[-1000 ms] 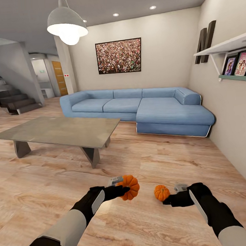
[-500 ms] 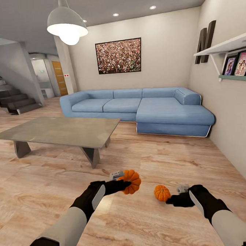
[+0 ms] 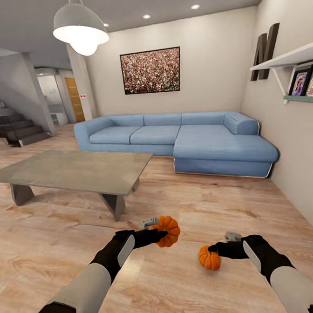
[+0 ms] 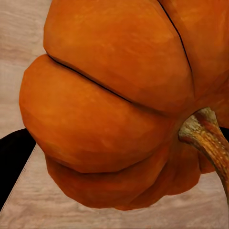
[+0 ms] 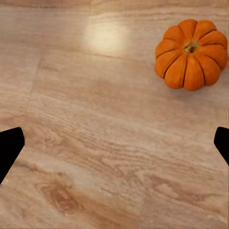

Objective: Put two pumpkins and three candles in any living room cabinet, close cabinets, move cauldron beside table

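Pumpkin on floor: lying loose on the wood planks, just beside the right pincer but no longer between its fingers; a second ago it sat against that pincer, so it has dropped.
Right pincer: spread wide and empty; in the right wrist view the pumpkin sits off to one side of the finger line.
Pumpkin in hand: clamped in the left pincer, held above the floor, well apart from the grey coffee table.
Meaning: judged from this, one pumpkin must be regrasped before either reaches a cabinet.
Beyond: blue corner sofa behind the coffee table.
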Tool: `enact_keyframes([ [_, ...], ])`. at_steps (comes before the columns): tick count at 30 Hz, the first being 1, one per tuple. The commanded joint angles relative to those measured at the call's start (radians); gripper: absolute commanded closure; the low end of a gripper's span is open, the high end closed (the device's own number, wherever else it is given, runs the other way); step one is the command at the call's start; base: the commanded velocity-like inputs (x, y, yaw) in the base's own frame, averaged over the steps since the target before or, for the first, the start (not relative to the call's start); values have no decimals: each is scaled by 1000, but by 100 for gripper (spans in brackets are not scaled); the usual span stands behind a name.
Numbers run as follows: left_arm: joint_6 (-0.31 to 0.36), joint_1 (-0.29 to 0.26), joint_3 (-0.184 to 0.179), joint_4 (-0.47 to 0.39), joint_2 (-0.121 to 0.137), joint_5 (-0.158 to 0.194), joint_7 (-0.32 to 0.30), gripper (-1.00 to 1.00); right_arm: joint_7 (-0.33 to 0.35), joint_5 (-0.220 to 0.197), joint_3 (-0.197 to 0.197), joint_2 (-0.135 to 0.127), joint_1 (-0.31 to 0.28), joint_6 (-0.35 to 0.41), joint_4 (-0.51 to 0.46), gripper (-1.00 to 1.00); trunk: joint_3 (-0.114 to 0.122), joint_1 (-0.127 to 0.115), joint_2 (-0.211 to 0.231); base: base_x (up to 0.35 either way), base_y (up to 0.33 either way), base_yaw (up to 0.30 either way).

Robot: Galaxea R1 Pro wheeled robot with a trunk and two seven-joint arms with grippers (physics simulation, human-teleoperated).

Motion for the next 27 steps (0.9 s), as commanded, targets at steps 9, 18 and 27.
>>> enact_keyframes([
  [9, 4, -1, -3, 1, -11, 6, 4, 100, 39, -16, -32, -3, 0, 7, 42, -100, -1, 0, 0, 331, -97, 0],
  [18, 4, -1, -50, 0, -18, 5, 6, 100, 34, -16, -75, -2, -3, 24, 72, -100, -1, 0, 0, 331, -140, 0],
  [27, 4, -1, -74, -1, -18, 6, 7, 100, 30, -19, -77, -1, -6, 25, 114, -100, -1, 0, 0, 324, -157, 0],
])
